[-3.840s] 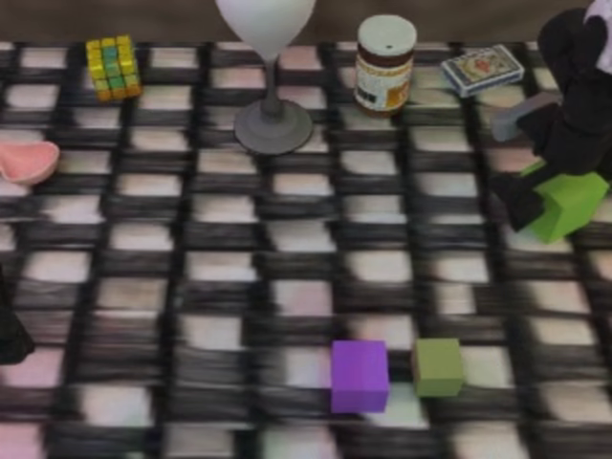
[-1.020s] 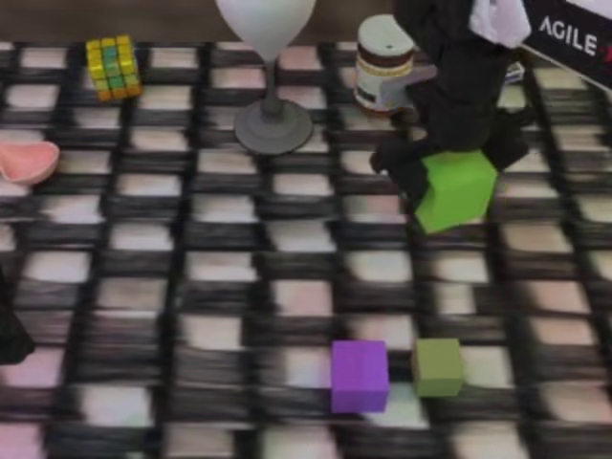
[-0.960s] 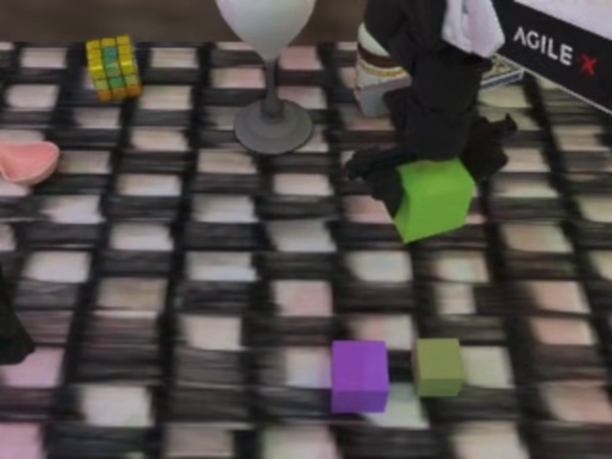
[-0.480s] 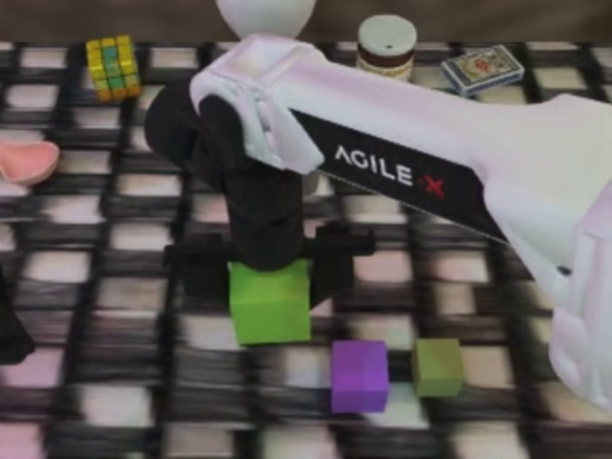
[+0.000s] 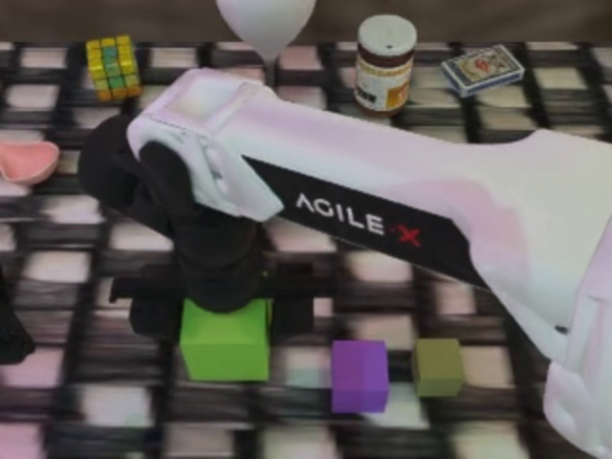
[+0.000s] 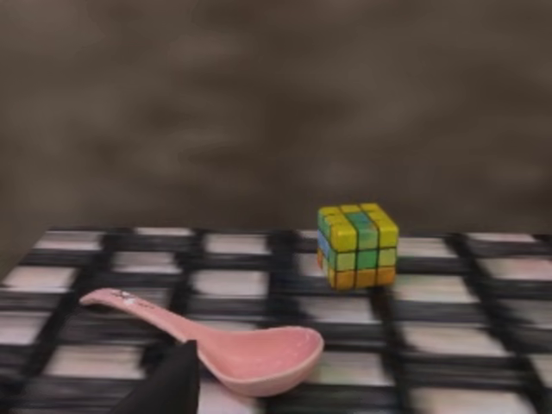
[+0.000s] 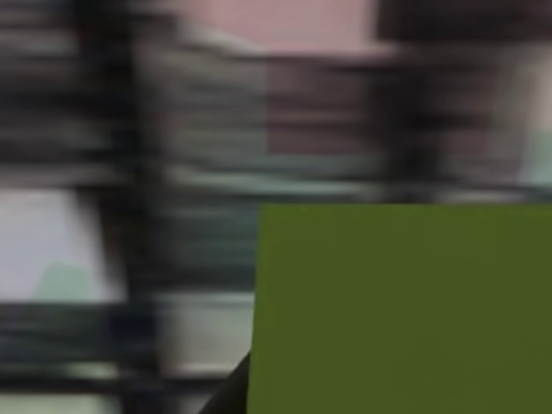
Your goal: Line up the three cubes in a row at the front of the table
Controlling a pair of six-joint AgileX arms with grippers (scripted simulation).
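Observation:
My right gripper (image 5: pixel 226 314) is shut on the lime-green cube (image 5: pixel 227 342), its black fingers on the cube's left and right sides. The cube hangs low over the table (image 5: pixel 535 287) at the front, left of the purple cube (image 5: pixel 360 375), with a gap between them. Just right of the purple one, the olive-green cube (image 5: pixel 438 367) rests on the table. In the right wrist view the lime-green cube (image 7: pixel 405 310) fills the lower right of the picture close up. My left arm (image 5: pixel 10 330) is parked at the table's left edge.
At the back stand a multicoloured puzzle cube (image 5: pixel 113 67), a white wine glass (image 5: pixel 266 19), a brown jar (image 5: pixel 385 63) and a card box (image 5: pixel 483 69). A pink spoon (image 5: pixel 27 161) lies at the left edge. The right arm spans the table's middle.
My right gripper has carried the lime-green cube from the back right across to the left and down toward the front, ending left of the purple cube. The other two cubes stayed put.

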